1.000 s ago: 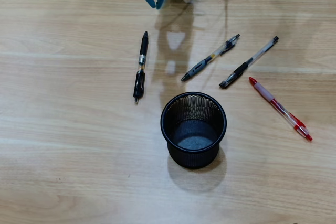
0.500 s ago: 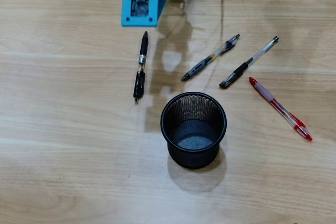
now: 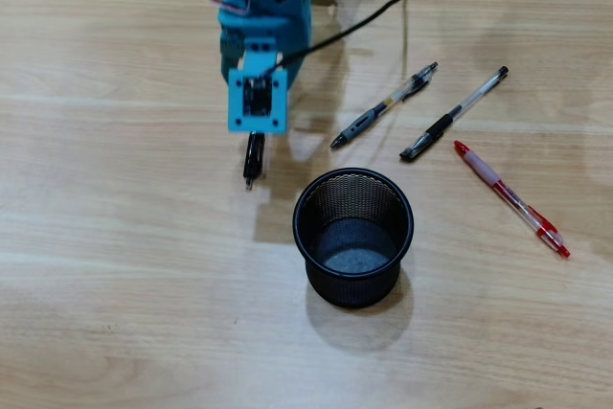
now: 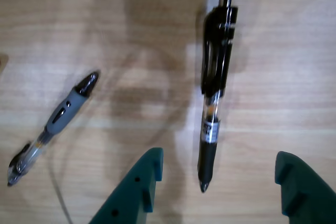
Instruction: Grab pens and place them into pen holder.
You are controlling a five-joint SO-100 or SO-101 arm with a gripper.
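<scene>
- Four pens are laid flat on a wooden table in the overhead view, all outside the pen holder.
- The pen holder, a round black mesh cup, is stood upright near the middle of the overhead view, and its inside is seen to be empty.
- The black pen is placed to the upper left of the cup; only its lower end is shown below the teal arm, the rest being covered by the arm.
- In the wrist view the same black pen is shown nearly upright in the picture, with its writing tip toward the bottom edge.
- The gripper is held wide open, nothing being grasped; the pen's tip is found between the two teal fingers, nearer the left one and touched by neither.
- A clear-and-black pen with a grey grip is laid above the cup in the overhead view and is seen at the left of the wrist view.
- A second clear-and-black pen is laid just to its right.
- The red-and-clear pen is laid to the right of the cup, slanted down to the right.
</scene>
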